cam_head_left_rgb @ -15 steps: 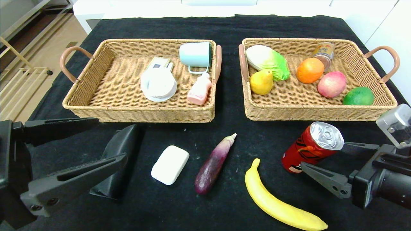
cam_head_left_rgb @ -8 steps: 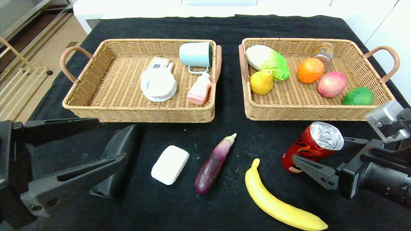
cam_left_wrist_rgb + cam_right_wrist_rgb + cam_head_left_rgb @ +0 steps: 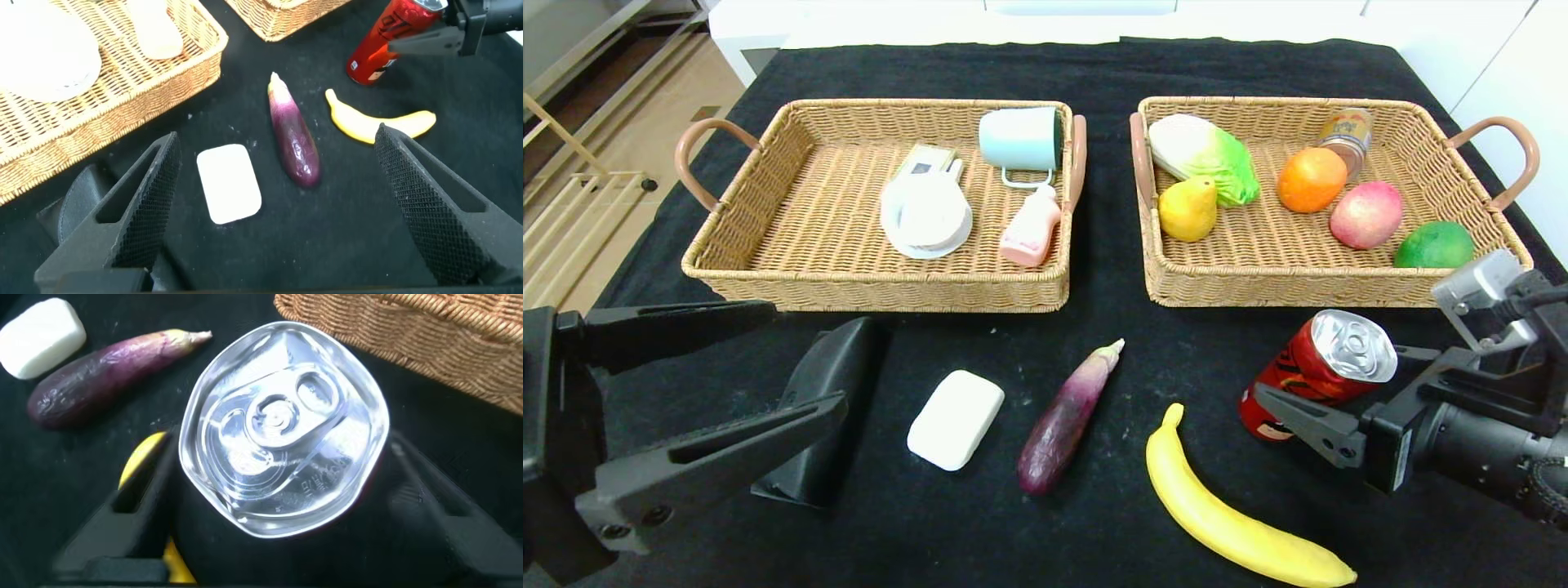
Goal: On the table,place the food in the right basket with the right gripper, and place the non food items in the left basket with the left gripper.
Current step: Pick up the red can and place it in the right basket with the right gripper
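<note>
A red drink can [image 3: 1319,371] stands upright on the black cloth in front of the right basket [image 3: 1307,290]. My right gripper [image 3: 1331,380] is open, with one finger on each side of the can; in the right wrist view the can's silver top [image 3: 282,429] fills the space between the fingers. A white soap bar [image 3: 956,419], a purple eggplant [image 3: 1066,420] and a yellow banana [image 3: 1233,523] lie on the cloth. My left gripper [image 3: 805,357] is open and empty at the front left, near a black wedge-shaped object [image 3: 829,384].
The left basket [image 3: 768,269] holds a mint cup, a white round item, a pink bottle and a small box. The right basket holds cabbage, a pear, an orange, a peach, a green fruit and a small can.
My right gripper has moved left, sliding its fingers further along both sides of the red can. The can and the left arm have not moved.
</note>
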### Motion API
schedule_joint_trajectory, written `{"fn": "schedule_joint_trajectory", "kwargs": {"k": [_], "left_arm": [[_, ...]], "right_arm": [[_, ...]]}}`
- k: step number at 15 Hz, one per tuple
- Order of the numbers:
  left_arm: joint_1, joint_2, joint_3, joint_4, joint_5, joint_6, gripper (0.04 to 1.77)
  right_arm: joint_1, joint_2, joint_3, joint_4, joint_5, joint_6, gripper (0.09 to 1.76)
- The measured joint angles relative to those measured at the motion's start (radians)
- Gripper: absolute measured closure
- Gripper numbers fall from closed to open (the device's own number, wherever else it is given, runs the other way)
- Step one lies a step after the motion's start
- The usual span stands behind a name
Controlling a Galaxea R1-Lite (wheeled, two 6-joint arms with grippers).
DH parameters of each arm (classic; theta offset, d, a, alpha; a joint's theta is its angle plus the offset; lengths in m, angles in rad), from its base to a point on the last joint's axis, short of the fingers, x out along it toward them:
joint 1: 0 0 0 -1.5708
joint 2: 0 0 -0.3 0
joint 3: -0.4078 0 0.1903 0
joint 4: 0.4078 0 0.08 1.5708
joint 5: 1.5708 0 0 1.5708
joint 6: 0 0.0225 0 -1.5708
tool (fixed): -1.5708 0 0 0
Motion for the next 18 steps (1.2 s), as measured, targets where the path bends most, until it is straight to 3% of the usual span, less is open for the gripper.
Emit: {"fn": "schedule_joint_trajectory", "kwargs": {"k": [2, 4, 18], "left_arm": [[0.000, 0.000, 0.000, 0.000, 0.000, 0.000, 0.09], [0.000, 0.000, 0.000, 0.000, 0.000, 0.001, 0.09], [0.000, 0.002, 0.001, 0.001, 0.000, 0.015, 0.09]], "right_arm": [[0.000, 0.003, 0.005, 0.000, 0.001, 0.000, 0.69], [0.000, 0.004, 0.008, -0.001, 0.000, 0.000, 0.81], [0.000, -0.001, 0.008, 0.008, 0.005, -0.002, 0.85]]}}
